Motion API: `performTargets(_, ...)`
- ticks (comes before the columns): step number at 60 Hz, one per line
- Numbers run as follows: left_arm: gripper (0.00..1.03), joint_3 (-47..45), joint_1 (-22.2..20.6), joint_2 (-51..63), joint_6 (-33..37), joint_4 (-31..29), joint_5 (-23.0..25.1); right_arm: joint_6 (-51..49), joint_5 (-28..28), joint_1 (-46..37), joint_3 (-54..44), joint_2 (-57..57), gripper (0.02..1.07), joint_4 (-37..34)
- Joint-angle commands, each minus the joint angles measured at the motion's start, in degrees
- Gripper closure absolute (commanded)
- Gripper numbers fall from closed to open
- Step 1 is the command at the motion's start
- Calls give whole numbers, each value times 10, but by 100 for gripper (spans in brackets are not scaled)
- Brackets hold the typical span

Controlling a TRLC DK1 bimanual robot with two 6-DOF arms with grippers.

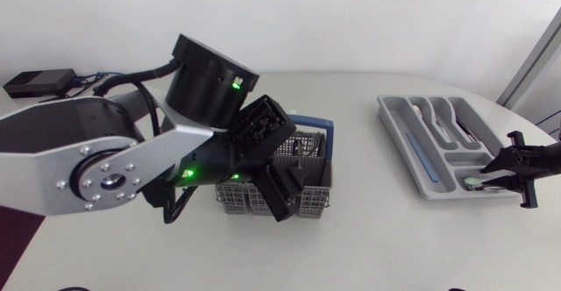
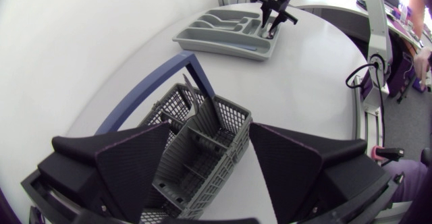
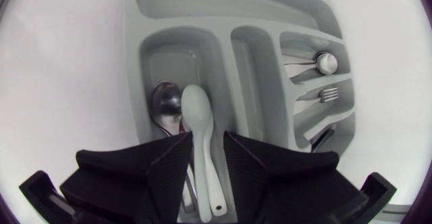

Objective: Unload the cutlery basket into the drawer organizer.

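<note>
1. Head view: white tabletop (image 1: 368,238) carries a grey plastic mesh cutlery basket (image 1: 308,164) at centre and a grey plastic drawer organizer (image 1: 399,138) well apart from it, toward the R side.
2. L arm comes in from the L edge. Its matte black L claw (image 1: 276,159) sits directly over the basket and covers much of it.
3. Left wrist view: L claw (image 2: 209,126) is released, with its fingers (image 2: 135,163) spread wide. The basket (image 2: 196,156) lies below and between them, and no grip shows on either side.
4. Basket's blue hoop handle (image 2: 145,89) stands upright on the side away from the claw; same handle in head view (image 1: 320,123).
5. Organizer (image 2: 216,45) shows far ahead of the L claw, with the R claw (image 2: 277,11) down at one end compartment.
6. Head view: R arm enters at the R edge. R claw (image 1: 495,170) is over the organizer's end compartment nearest that edge, where a pale mint-green plastic spoon (image 1: 473,183) shows.
7. Right wrist view: mint spoon (image 3: 200,113) lies in that organizer (image 3: 223,48) compartment, just beside a silver metal spoon (image 3: 165,102). Its handle runs between the R claw's (image 3: 208,140) fingers.
8. R claw is released: narrow opening, with a dark gap visible on one side of the handle.
9. A silver metal fork (image 3: 327,94) lies in another compartment, beside the R claw.
10. A black box w/ cables (image 1: 35,82) sits at the tabletop's far L corner.
</note>
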Motion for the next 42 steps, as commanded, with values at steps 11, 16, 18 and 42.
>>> performTargets(11,20,-15,-27,30,12,45,-35,35,-33,-4,-57,-97,28,-4)
performTargets(16,20,-16,-29,42,9,58,-41,69,-46,3,-68,-124,29,-23)
performTargets(18,20,-16,-30,45,8,63,-42,74,-53,4,-76,-136,29,-30)
performTargets(42,44,-41,-41,83,-14,165,-79,187,-157,33,-234,-274,29,-27)
